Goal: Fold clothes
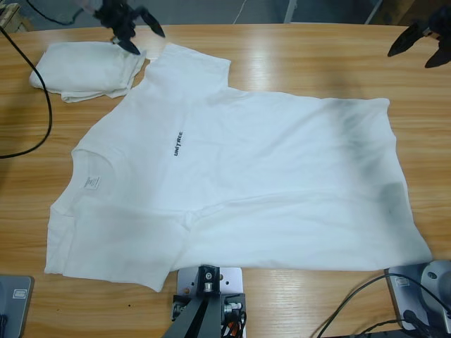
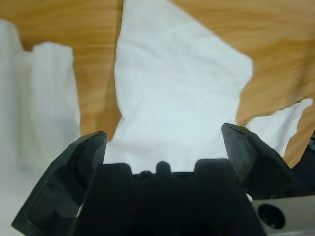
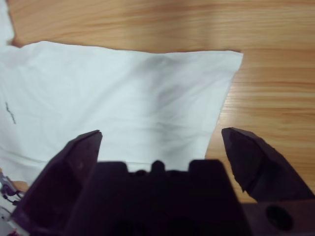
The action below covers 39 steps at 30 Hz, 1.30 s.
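Presently two shirts: large T-shirt (image 1: 239,183) spread flat, folded T-shirt (image 1: 84,70) upper left; left gripper (image 1: 137,32) and right gripper (image 1: 417,44) both spread wide, empty.

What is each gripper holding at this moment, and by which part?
Nothing is held. The left gripper hangs open above a sleeve of the large white cotton T-shirt; the right gripper is open near its hem corner.
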Each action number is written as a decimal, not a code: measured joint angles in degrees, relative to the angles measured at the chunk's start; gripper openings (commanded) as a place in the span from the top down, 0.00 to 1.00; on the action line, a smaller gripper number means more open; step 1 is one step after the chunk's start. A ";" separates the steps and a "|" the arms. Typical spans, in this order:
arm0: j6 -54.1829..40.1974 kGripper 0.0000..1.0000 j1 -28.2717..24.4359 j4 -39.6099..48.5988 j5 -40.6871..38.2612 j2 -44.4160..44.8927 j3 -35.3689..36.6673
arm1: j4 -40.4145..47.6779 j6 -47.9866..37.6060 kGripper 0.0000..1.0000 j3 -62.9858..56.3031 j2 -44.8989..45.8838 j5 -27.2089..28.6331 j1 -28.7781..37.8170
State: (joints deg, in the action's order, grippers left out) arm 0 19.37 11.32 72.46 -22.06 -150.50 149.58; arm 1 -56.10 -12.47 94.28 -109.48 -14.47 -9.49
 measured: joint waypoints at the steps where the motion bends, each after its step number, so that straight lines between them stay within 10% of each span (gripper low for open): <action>1: 0.10 0.10 0.05 0.00 -0.06 -0.62 0.01 | 0.00 0.01 0.00 0.11 -0.53 0.13 0.00; 19: 7.11 0.29 3.44 -2.05 2.88 -5.57 3.00 | 3.27 1.06 0.11 -4.84 -1.73 3.28 -0.23; 39: 9.84 0.34 3.67 -2.12 2.02 -5.90 3.09 | 27.17 -1.19 0.36 -22.71 -6.50 -11.93 -16.07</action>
State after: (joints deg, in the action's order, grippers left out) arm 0 29.21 14.99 70.34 -20.04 -156.40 152.67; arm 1 -28.94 -13.66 71.57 -115.98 -26.41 -25.56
